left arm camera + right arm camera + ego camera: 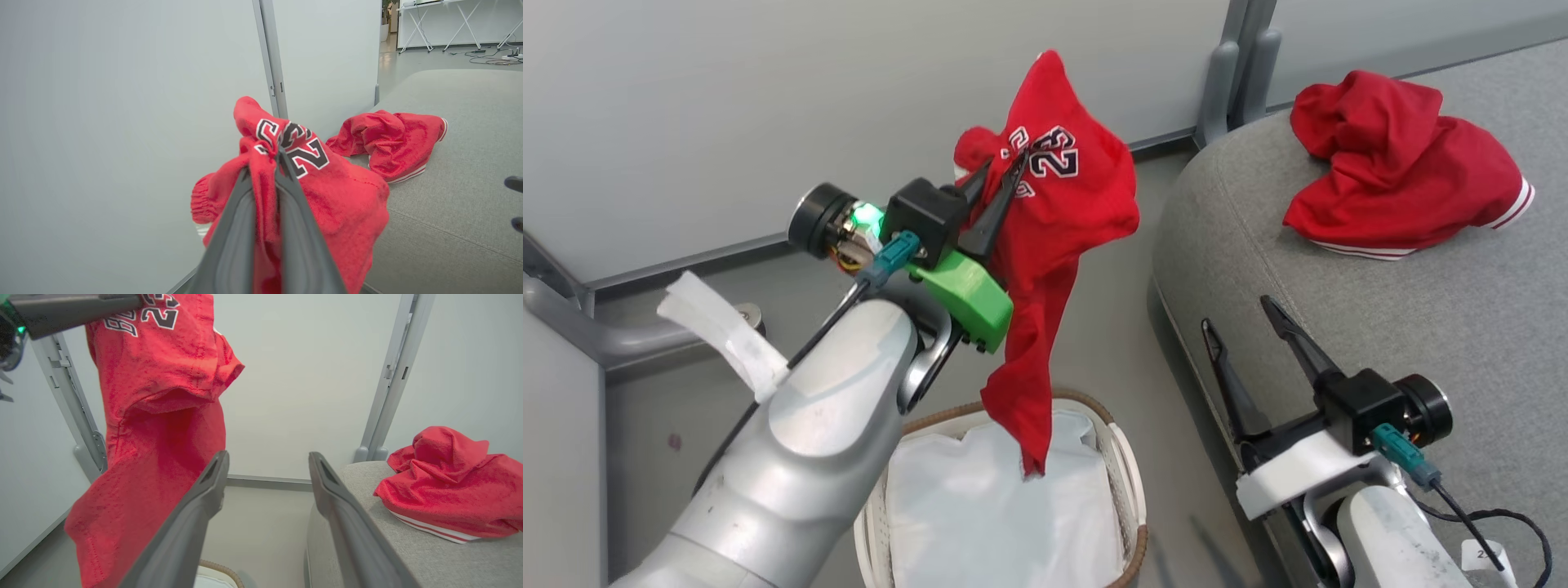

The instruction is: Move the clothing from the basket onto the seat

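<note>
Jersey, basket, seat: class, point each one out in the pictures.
jersey [1070, 220], head view, red cloth just below the printed number.
basket [1112, 465], head view, its right side wall.
seat [1380, 327], head view, bare grey cushion top.

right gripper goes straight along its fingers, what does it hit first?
Likely the pale wall panel: the open right gripper aims through the gap between the hanging jersey and the seat. Depth is unclear; the seat edge sits close.
</note>
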Available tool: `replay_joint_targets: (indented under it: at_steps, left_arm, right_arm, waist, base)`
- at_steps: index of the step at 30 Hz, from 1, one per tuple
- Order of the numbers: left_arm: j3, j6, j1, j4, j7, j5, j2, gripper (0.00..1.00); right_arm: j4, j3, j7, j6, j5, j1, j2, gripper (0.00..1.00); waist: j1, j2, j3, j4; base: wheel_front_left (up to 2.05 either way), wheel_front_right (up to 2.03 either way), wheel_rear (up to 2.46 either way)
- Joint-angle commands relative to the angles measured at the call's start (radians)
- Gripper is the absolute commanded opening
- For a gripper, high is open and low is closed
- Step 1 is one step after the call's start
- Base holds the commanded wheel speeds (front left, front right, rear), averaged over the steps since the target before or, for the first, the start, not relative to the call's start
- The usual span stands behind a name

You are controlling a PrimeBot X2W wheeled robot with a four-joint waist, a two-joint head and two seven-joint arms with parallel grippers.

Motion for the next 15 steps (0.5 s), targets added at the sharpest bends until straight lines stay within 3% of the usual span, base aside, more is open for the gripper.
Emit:
replay_joint_targets:
  at_steps: [1, 15]
  left_arm:
    - [-0.003, -0.004, -0.036, -0.004, 0.004, 0.003, -0.002, 0.00]
    - [-0.025, -0.006, -0.294, 0.045, 0.076, 0.010, -0.046, 0.00]
  right_arm:
    - [0.006, 0.015, -0.002, -0.001, 0.004, 0.007, -0.003, 1.00]
    - [0.097, 0.229, -0.002, -0.001, 0.050, -0.067, -0.003, 1.00]
  waist:
    - [0.0001, 0.0000, -0.057, 0.010]
    - [0.0001, 0.0000, -0.081, 0.023]
  base:
    - [0.00, 0.00, 0.00]
    - [0.00, 0.00, 0.00]
